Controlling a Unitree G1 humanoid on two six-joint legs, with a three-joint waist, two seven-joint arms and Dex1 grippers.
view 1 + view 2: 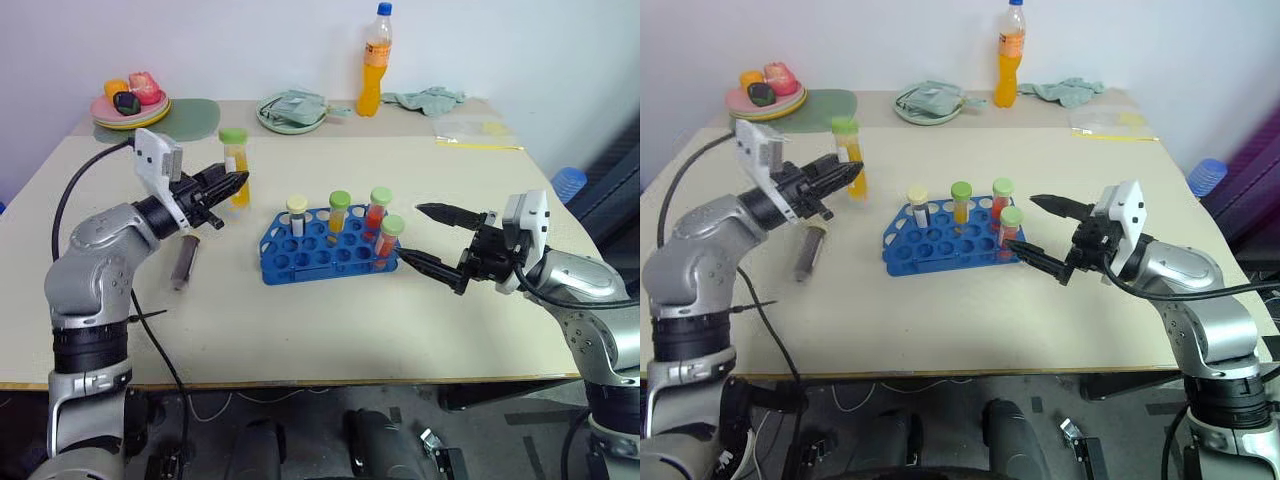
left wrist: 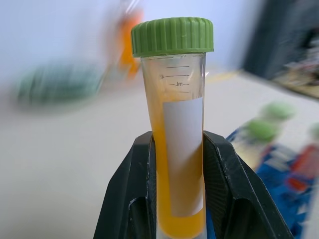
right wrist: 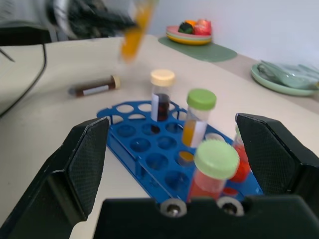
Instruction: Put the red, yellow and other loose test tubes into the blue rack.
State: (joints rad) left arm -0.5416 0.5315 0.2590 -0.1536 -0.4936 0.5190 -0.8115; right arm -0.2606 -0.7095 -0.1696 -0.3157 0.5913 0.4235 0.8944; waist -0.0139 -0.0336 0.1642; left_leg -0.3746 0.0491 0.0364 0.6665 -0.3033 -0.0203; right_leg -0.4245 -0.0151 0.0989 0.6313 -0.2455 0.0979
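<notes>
Right gripper (image 1: 428, 240) sits closest to the camera, fingers spread wide with nothing between them, hovering just off the right end of the blue rack (image 1: 325, 250). Its wrist view looks straight over the rack: a cream-capped dark tube (image 3: 162, 97), a green-capped yellow tube (image 3: 198, 119) and two green-capped red tubes (image 3: 212, 172), all standing upright in holes, lots of holes still free.

Left gripper (image 1: 232, 183) is clamped on a yellow tube with a green cap (image 1: 236, 165), held upright above the table, off the rack's left end. Its wrist view shows the white label and the fingers (image 2: 142, 189) pinching the lower half, which the head view can't really resolve.

One loose brown tube (image 1: 184, 262) lies flat on the table (image 1: 300, 330) left of the rack, under the left arm.

Front half of the table is bare. Back edge has a fruit plate (image 1: 130, 110), a green mat (image 1: 195, 120), a green dish (image 1: 292, 112), an orange bottle (image 1: 372, 65) and a rag (image 1: 428, 99), all well away from the rack.
</notes>
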